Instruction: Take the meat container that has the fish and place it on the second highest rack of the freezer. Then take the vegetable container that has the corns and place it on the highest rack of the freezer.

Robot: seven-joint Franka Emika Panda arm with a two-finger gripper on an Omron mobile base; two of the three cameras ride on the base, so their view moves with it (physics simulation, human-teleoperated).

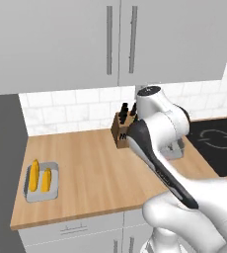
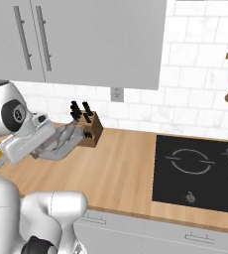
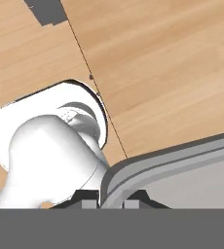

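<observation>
dark two-finger gripper (image 3: 110,198) clamped shut on rim of shallow grey tray (image 3: 182,170), above wooden counter (image 3: 158,58). two yellow-orange corn cobs (image 1: 39,177) lying in separate grey tray (image 1: 42,193) at counter's left end, well apart.

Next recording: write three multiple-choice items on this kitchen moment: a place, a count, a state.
1. Where is the shallow grey tray of yellow corn cobs? A on the black cooktop; B on the wooden counter; C in a cabinet.
2. How many cobs lie in it? A one; B two; C three.
3. How do the jaws stand? A wide open; B shut on nothing; C shut on another grey tray's rim.
B, it rests on wood left of the dark-handled knife block; B, two lie side by side; C, the rim sits between the tips in the hand view.
</observation>
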